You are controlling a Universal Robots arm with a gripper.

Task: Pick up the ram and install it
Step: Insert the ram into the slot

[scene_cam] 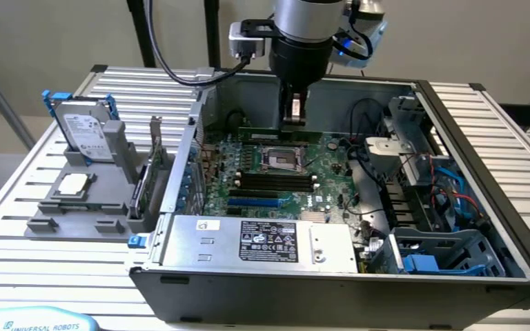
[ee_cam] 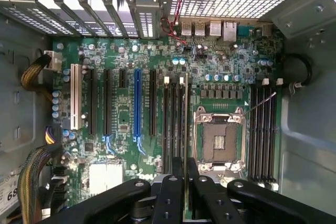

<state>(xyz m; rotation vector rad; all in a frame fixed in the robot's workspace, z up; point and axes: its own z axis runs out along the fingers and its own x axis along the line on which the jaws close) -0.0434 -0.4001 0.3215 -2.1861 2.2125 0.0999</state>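
Note:
My gripper (scene_cam: 292, 123) hangs inside the open computer case (scene_cam: 486, 172), over the far side of the green motherboard (scene_cam: 325, 176). It is shut on the ram (scene_cam: 260, 129), a thin green stick that juts from the fingers toward the exterior view's left, just above the board. In the wrist view the black fingers (ee_cam: 170, 198) pinch the ram (ee_cam: 185, 177) edge-on, in line with the black memory slots (ee_cam: 173, 124) beside the empty processor socket (ee_cam: 219, 140). A second bank of slots (ee_cam: 262, 129) lies on the socket's other side. The slots (scene_cam: 270, 181) also show in the exterior view.
Left of the case, a grey holder (scene_cam: 53, 221) carries a hard drive (scene_cam: 85, 134), a square silver processor chip (scene_cam: 72, 183) and an upright expansion card (scene_cam: 145, 183). The power supply (scene_cam: 265, 241), drive cages (scene_cam: 440, 252) and cables (scene_cam: 413, 172) crowd the case's near and right sides.

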